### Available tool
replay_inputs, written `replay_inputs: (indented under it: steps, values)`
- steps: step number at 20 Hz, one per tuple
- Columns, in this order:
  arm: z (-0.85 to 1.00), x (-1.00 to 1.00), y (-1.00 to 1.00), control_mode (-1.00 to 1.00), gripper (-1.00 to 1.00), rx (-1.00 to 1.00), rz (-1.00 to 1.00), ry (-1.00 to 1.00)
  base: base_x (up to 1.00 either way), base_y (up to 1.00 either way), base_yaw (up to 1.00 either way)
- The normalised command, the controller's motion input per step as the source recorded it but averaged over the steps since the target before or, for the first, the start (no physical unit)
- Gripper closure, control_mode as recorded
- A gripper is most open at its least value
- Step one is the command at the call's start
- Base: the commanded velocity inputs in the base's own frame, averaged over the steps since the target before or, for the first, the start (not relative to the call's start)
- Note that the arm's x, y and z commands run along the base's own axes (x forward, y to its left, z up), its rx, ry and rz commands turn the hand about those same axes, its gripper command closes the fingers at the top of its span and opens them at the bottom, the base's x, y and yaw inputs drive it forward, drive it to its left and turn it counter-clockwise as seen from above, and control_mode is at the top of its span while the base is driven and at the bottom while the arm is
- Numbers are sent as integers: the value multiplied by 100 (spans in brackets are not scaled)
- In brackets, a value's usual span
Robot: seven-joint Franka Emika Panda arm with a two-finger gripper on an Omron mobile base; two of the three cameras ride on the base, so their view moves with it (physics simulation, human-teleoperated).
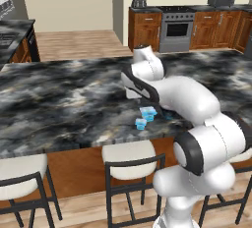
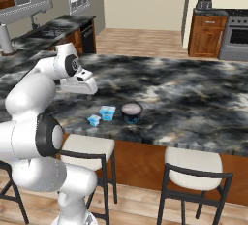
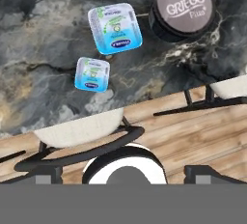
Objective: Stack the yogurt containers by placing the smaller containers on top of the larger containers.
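Observation:
Three yogurt containers stand near the front edge of the dark marble island. The larger container is a wide round tub [image 2: 131,111] with a dark rim and a grey lid [image 3: 183,7]. To its left sit the smaller containers: a light-blue cup with a whitish top [image 2: 107,112] [image 3: 115,28] [image 1: 147,113] and a tiny light-blue cup [image 2: 94,120] [image 3: 92,74] [image 1: 141,123]. My gripper [image 2: 90,88] [image 3: 124,175] hovers open above the counter, behind and to the left of the cups, touching nothing. In the left base view my arm hides the tub.
The island counter [image 2: 193,98] ends just in front of the containers. Cushioned stools [image 2: 196,168] [image 1: 129,158] stand below that edge. A second counter with a sink [image 2: 53,27] is at the far left, and a stove [image 1: 176,28] stands at the back wall.

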Motion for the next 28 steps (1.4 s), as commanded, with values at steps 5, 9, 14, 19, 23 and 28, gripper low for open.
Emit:
replay_inputs:
  steps: [5,9,14,19,23,28]
  values:
    - [-10,20,-1,-100,-100,0,0,7,0,0,0]
    - [-14,21,-1,-100,-100,0,0,5,0,0,0]
    - [-17,17,0,-100,-100,-6,0,0,0,0,0]
    - [-20,15,0,-100,-100,-8,0,0,0,0,0]
    - [-21,11,0,-100,-100,-4,0,0,0,0,0]
    - [-18,15,0,-100,-100,0,0,-2,0,0,0]
